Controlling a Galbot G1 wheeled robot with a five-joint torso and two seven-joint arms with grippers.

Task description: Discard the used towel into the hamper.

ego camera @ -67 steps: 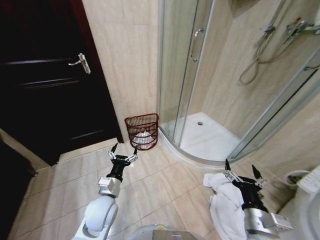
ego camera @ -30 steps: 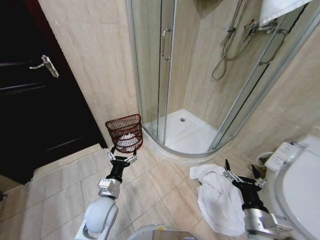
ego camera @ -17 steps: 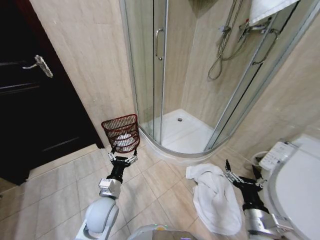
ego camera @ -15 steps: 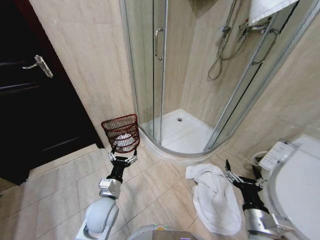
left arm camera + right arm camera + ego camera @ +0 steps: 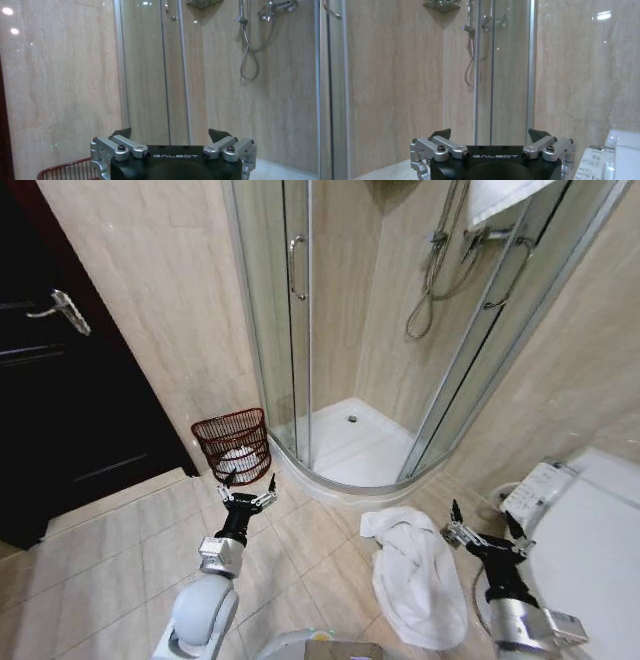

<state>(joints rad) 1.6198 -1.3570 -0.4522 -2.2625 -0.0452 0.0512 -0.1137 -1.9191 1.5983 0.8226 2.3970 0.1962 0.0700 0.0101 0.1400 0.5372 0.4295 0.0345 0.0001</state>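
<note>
The towel lies crumpled on the floor tiles, hamper at its ten o'clock; my left gripper and right gripper hover spread, empty.

"GALBOT" is printed in white on the black body of the left gripper and of the right gripper; nothing else legible

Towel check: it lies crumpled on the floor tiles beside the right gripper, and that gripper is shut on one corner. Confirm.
Not quite. The towel does lie crumpled on the floor tiles beside the right gripper, but the head view shows that gripper open and holding nothing, its fingers spread clear of the cloth.
</note>
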